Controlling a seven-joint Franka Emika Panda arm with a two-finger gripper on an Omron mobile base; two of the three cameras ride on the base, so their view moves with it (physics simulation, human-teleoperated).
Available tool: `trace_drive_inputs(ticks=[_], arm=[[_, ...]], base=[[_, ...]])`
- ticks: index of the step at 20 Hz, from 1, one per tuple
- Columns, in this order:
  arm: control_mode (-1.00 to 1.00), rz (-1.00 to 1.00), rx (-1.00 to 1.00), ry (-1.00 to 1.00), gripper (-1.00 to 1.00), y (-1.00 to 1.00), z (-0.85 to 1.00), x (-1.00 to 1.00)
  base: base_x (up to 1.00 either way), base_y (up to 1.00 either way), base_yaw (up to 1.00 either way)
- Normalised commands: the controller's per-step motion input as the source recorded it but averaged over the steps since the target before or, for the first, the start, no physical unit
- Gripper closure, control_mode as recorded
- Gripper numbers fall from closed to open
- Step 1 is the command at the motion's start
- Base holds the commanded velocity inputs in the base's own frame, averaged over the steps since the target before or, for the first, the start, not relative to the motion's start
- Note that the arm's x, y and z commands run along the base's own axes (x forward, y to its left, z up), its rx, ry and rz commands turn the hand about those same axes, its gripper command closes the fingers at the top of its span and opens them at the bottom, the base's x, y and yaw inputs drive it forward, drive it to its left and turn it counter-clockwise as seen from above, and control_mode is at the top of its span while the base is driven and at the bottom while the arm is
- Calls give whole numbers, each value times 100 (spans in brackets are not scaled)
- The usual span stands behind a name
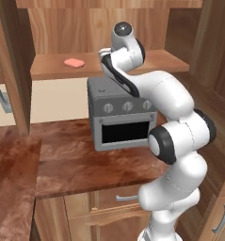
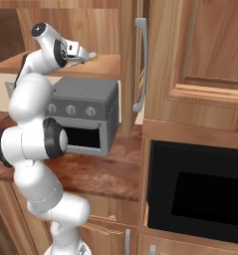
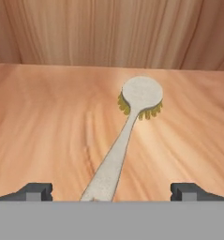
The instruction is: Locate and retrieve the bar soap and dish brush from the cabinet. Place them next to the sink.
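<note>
Wood-grain panelling is lining the cabinet (image 1: 109,28), whose plank shelf (image 1: 52,68) is running above a reddish-brown bench (image 1: 81,155). On that bench a grey toaster oven (image 1: 121,117) with three knobs and a dark window is standing directly under the shelf. No brand, label or lettering is readable on the oven or on any other surface.

Soap (image 1: 74,62), a flat salmon-pink bar, is lying on the left part of the shelf, well apart from the arm. Brush (image 3: 132,126) is lying flat on the shelf further right: in the hand view its pale handle is running from between the two fingertips (image 3: 36,191) up to a round head, with yellowish bristles showing under the head's rim. In the right base view the bristle end (image 2: 93,57) is just showing beyond the hand.

Gripper (image 3: 111,194) is reaching into the cabinet at shelf height, its jaws standing released and wide, one on either side of the handle's near end without touching it. In the left base view the white arm (image 1: 175,136) is rising from the lower right and bending over the oven.

Beside the cabinet's open door, a long silver handle (image 2: 140,64) is hanging upright, and a black built-in oven (image 2: 195,199) is sitting below to the right.
</note>
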Motion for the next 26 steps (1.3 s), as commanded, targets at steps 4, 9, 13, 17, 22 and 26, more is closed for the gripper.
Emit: trace_drive_inputs(ticks=[4,9,13,17,22,26], arm=[[-100,0,0,0,-100,5,-4,12],[-100,0,0,0,-100,0,-10,8],[-100,0,0,0,-100,-7,-15,3],[-100,0,0,0,-100,-7,-18,0],[-100,0,1,0,100,-1,-19,0],[-100,0,3,-1,100,2,-10,0]], base=[[0,0,0],[0,0,0],[0,0,0],[0,0,0],[0,0,0],[0,0,0]])
